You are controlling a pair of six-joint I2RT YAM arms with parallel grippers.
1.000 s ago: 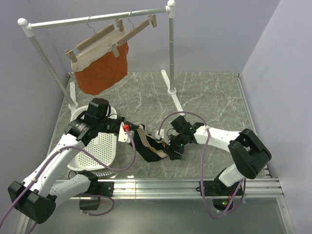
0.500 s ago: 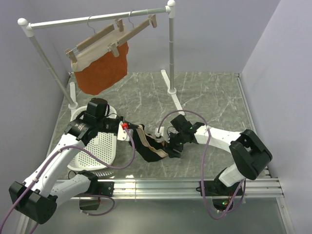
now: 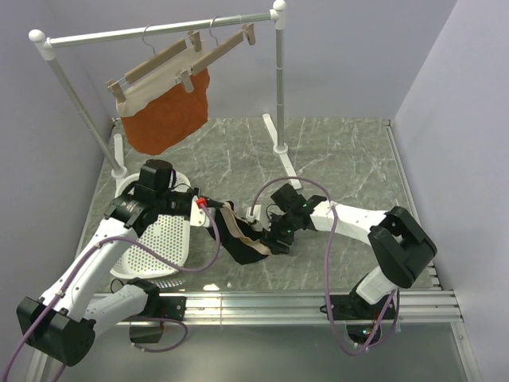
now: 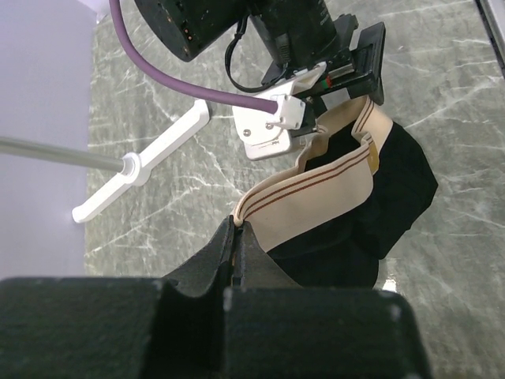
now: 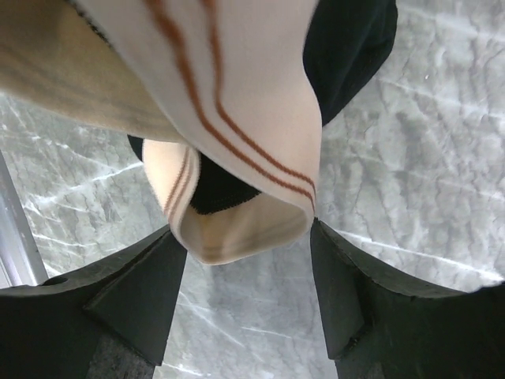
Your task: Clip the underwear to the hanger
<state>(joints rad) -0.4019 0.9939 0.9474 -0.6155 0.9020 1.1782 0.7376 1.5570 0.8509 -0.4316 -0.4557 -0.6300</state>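
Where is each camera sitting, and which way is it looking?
Top: high behind the arms, looking down at the table; both whole arms show, with the underwear between them.
Left wrist: on the left arm, looking past the left gripper, shut on the waistband, toward the other arm.
Right wrist: on the right arm, looking down through the open right gripper at waistband and table.
Shared: both wrist views show the striped waistband.

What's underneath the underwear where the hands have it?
Only grey marbled table shows around and below the underwear, which the left hand pinches by the waistband while the right hand straddles a fold. The patch directly beneath the black fabric is covered.
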